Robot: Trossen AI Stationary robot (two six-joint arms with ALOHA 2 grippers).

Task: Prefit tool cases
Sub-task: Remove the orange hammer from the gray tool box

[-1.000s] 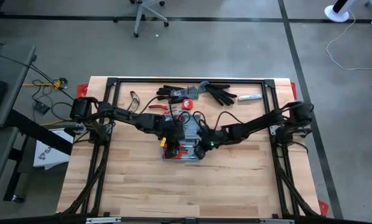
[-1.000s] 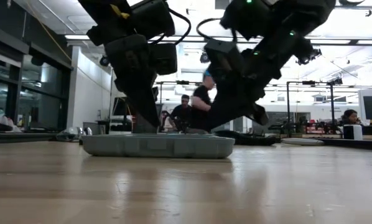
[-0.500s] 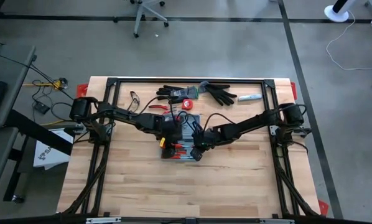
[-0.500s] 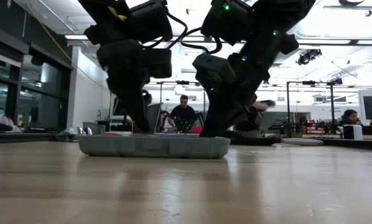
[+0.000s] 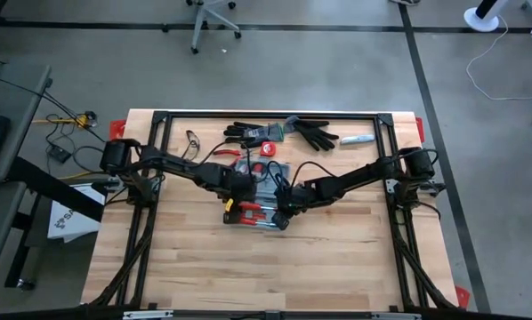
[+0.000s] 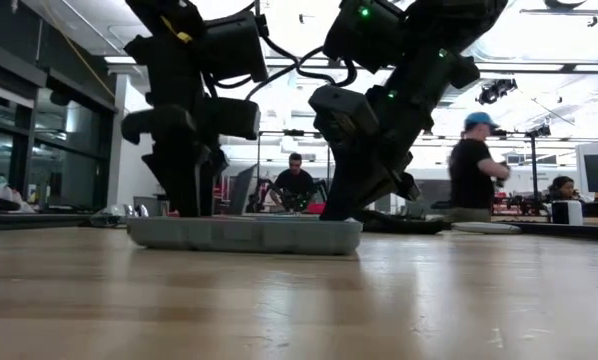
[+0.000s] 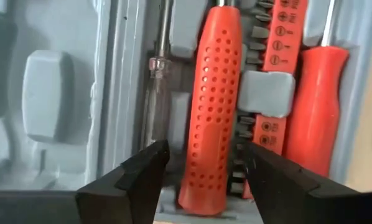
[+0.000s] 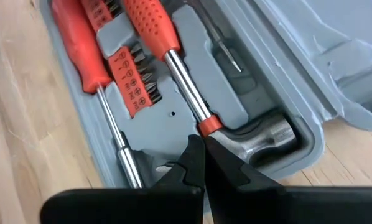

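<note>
The grey-blue tool case lies open and flat on the table's middle, with its lid spread beside the tray. A red-handled hammer lies in the tray among red screwdrivers and a red bit holder. My left gripper points down, open, with one finger on either side of the hammer handle's free end, without touching it. My right gripper is shut over the hammer's head end. My right gripper has its shut fingertips down on the hammer's neck, where the steel shaft meets the head. It comes steeply from above, slanting from the table's right. The hammer lies in its moulded recess in the tray.
Black gloves, a red tape measure, red pliers and a pale tube lie along the far edge inside the black frame. Bare wood stretches toward the near edge. People move in the room behind.
My right gripper has come down and toward the table's left onto the tray's head end, then held still. My left gripper has tipped steeper and shifted toward the table's left, over the hammer handle. The case has slid slightly along the table.
</note>
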